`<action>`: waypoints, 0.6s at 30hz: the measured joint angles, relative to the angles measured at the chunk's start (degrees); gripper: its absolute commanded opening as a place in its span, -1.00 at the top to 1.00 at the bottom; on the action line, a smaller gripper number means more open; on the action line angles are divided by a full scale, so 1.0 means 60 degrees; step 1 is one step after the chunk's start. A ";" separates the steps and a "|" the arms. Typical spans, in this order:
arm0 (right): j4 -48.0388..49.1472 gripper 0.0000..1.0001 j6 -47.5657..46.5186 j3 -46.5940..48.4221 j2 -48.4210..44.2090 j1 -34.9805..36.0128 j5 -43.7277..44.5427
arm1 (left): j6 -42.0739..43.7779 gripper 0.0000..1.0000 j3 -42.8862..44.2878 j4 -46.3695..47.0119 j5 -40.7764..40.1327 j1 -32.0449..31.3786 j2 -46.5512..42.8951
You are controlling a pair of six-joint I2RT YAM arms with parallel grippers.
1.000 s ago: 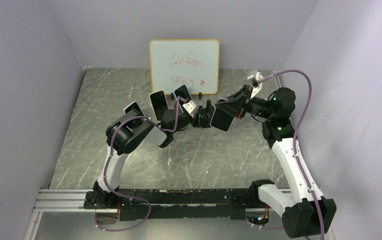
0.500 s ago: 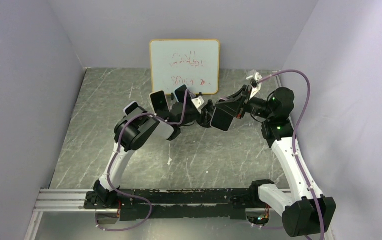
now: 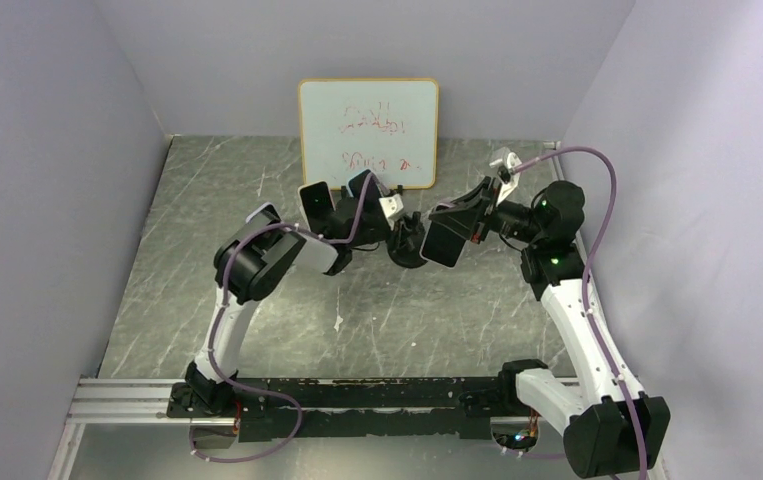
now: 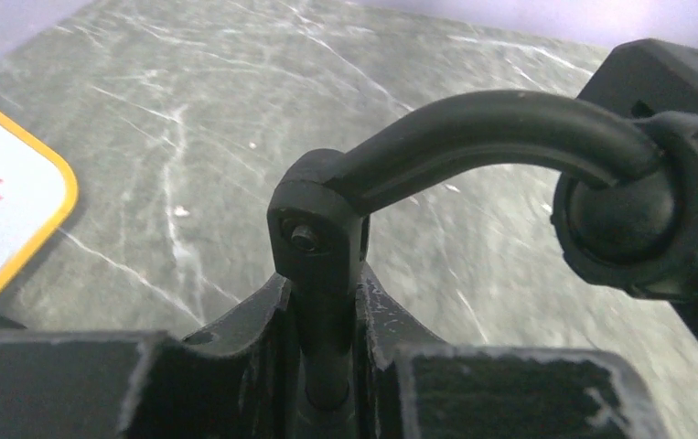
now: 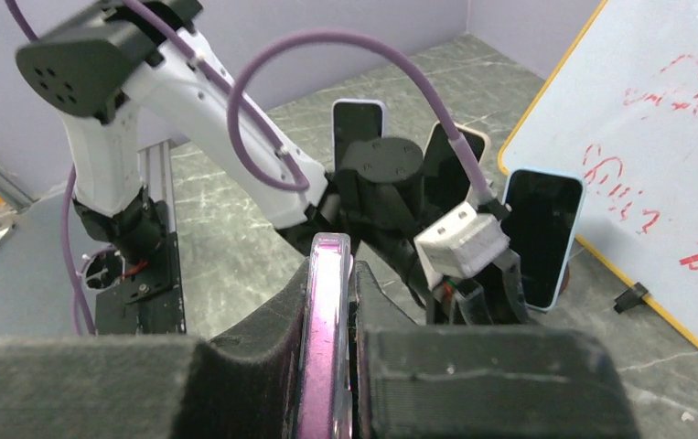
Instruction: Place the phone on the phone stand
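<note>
We clamp the phone stand (image 4: 473, 137) in our left gripper (image 4: 327, 311), and our right gripper (image 5: 331, 302) pinches the phone (image 3: 444, 238) well above the stand, long axis near upright, top leaning away.

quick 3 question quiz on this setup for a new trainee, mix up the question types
1. True or false: the right gripper has its fingers shut on the phone.
2. The left gripper is clamped on: A) a cup B) the phone stand C) a marker
3. Fill in: the scribbles on the whiteboard at the back are ___ in colour.

Key: 1 true; 2 B; 3 red
</note>
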 measured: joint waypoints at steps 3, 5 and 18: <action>0.0004 1.00 -0.0058 -0.0295 -0.0200 0.0000 -0.0109 | 0.0211 0.90 -0.0874 -0.0266 0.0554 0.0164 -0.0725; -0.0004 1.00 -0.0131 -0.0437 -0.0273 0.0055 -0.0208 | 0.0448 0.90 -0.1534 -0.0535 0.0841 0.0266 -0.1311; -0.0255 1.00 -0.1016 -0.1628 0.0197 0.3027 0.0889 | 0.0721 0.91 -0.3949 0.0175 0.1508 0.0459 -0.2765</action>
